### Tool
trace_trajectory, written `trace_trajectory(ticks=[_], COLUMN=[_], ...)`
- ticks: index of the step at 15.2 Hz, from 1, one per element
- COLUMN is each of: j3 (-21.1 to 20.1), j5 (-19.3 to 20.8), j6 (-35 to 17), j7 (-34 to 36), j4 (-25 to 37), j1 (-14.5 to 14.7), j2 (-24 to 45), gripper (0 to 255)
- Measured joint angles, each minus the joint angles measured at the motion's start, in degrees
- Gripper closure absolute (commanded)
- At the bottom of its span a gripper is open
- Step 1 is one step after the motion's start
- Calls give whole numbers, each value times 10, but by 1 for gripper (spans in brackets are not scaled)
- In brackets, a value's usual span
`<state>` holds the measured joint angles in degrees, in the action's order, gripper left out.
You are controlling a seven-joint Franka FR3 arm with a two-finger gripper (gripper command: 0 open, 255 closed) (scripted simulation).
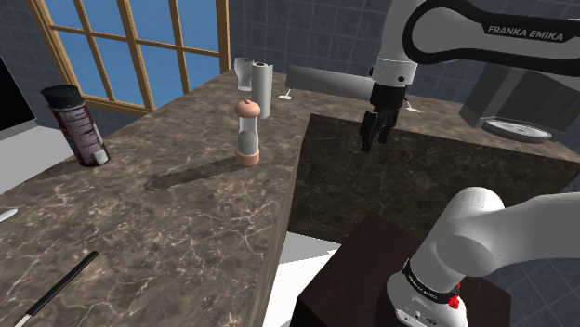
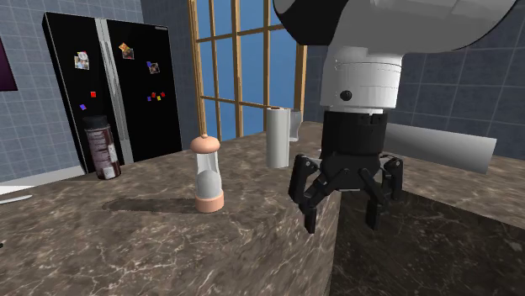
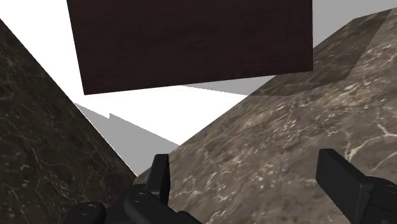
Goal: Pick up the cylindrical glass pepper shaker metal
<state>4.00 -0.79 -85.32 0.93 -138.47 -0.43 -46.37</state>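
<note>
The white arm (image 1: pixel 474 243) rises from its dark stand (image 1: pixel 372 269) at the shoulder view's lower right and reaches over the marbled tabletop (image 1: pixel 167 223). Its gripper (image 1: pixel 375 139) hangs pointing down, its 2 fingers spread wide with nothing between them, probably readied for an approach. The pepper shaker (image 1: pixel 246 133) stands upright near the tabletop's edge, apart from the gripper, so a sideways reach looks unobstructed. The second exterior view adds a black fridge (image 2: pixel 109 84); the wrist view looks down past the tabletop's edge.
</note>
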Motion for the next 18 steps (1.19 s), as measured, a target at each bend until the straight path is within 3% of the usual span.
trace_trajectory(ticks=[6,11,18], j3=[-19,-40,-67], j5=[-12,-20,-17], j6=[-21,-36,-18], j7=[4,9,15], j4=[65,166,331], j1=[18,37,57], j2=[83,196,338], gripper=[0,0,0])
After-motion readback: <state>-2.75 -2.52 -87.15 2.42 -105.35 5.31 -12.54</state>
